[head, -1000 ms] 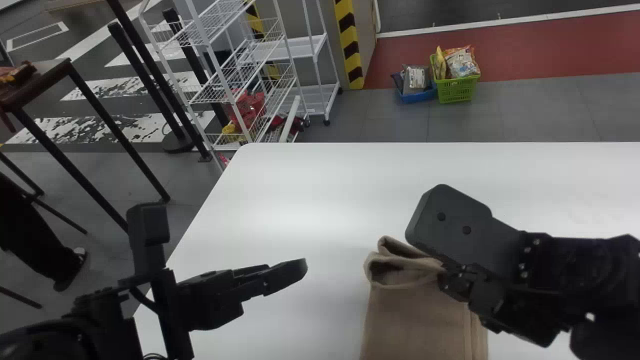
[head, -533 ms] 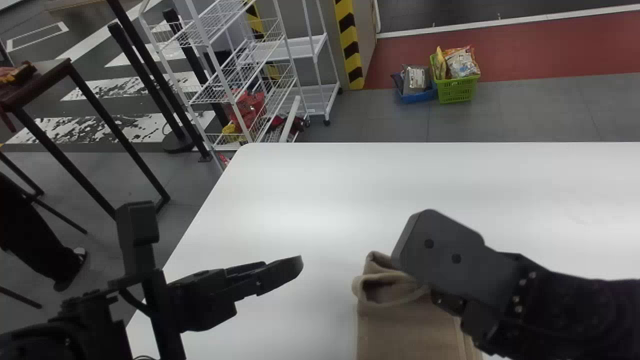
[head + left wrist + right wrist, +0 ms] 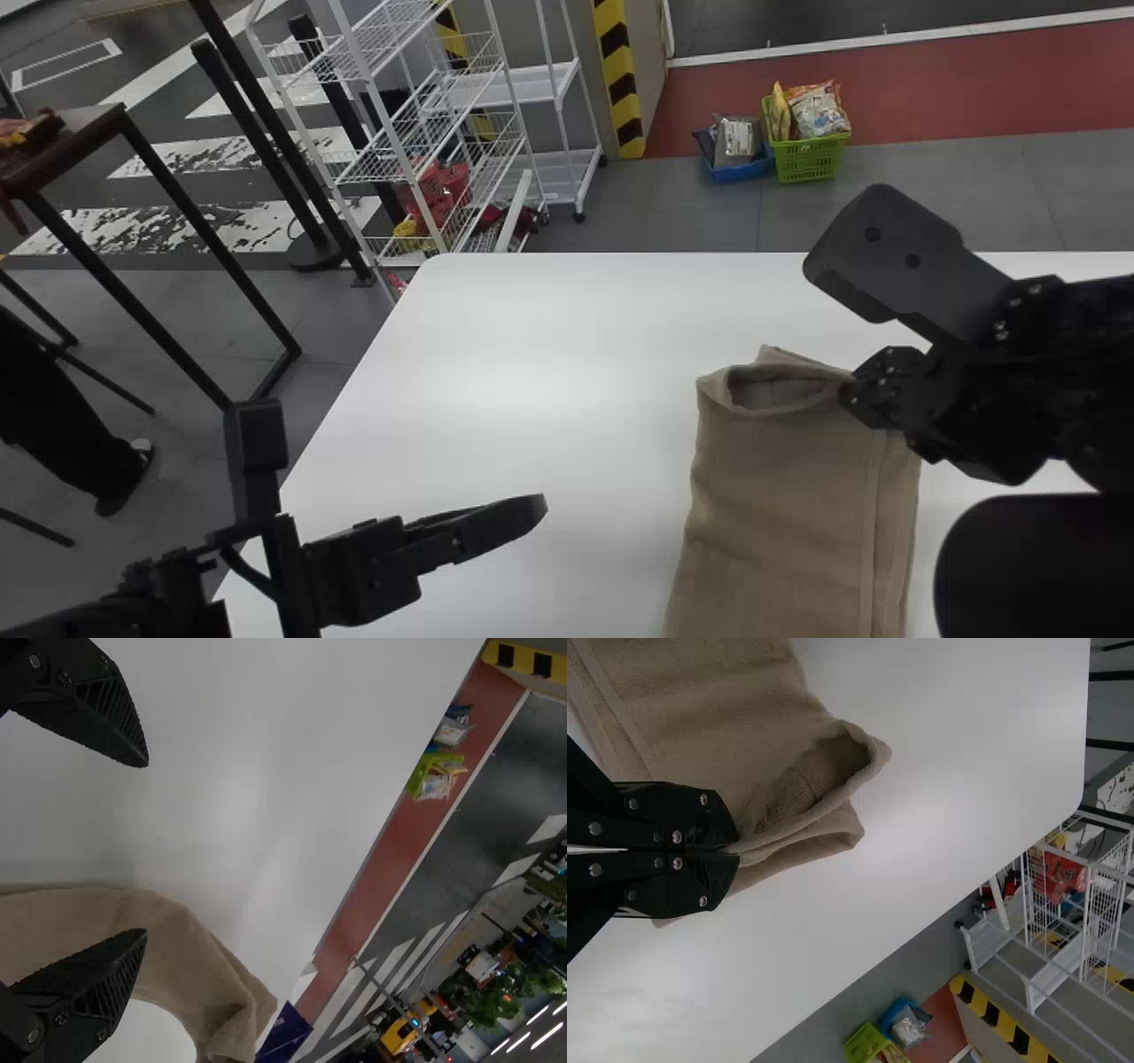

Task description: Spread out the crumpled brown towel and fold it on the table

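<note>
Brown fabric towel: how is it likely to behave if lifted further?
The brown fabric towel will probably hang floppy, since its top edge bends softly into an open loop. Its stacked layers may slide apart, as only one edge looks pinched.

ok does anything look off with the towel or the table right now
Only the brown towel: its far end gapes like a pocket where the right end effector pinches the edge, so the layers don't lie flat. I see no spill or damage on the white table.
</note>
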